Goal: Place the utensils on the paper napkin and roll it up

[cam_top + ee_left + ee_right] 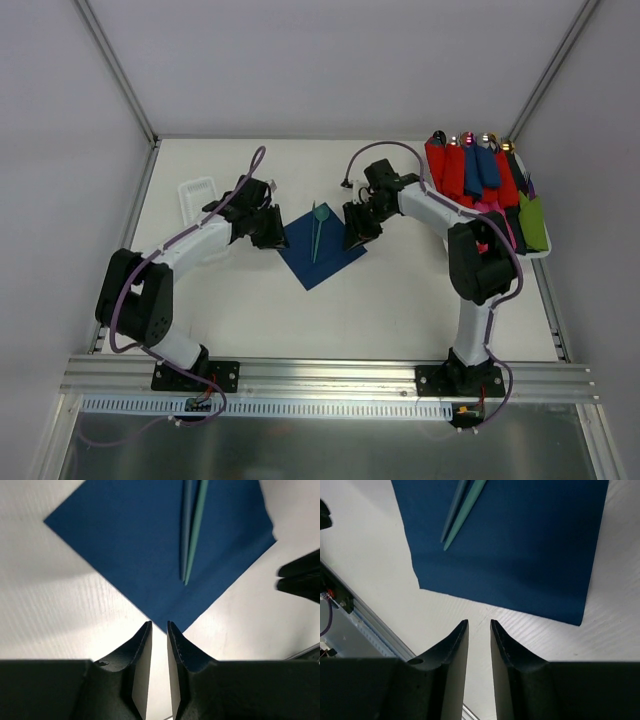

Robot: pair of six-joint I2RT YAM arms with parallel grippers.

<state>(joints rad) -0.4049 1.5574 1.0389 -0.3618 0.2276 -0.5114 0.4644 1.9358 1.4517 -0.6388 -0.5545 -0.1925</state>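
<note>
Wrist views: left gripper (159, 625) and right gripper (479, 622) each nearly closed, slim gap, empty; utensils (196, 530) sit on napkin (125, 540). Only top view shows coloured rolls (478, 175) far right.

A robotics lab cell: white panel walls (330, 60), aluminium mounting rail (330, 378).

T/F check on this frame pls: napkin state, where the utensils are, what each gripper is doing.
1. The paper napkin lies flat and unrolled. True.
2. The utensils lie on the bare table. False: they lie on the napkin.
3. The left gripper sits at a corner of the napkin. True.
4. The right gripper holds a utensil. False: nothing is between its fingers, and it is over the napkin's right corner.
5. The coloured rolls are on the right arm's side. True.
</note>
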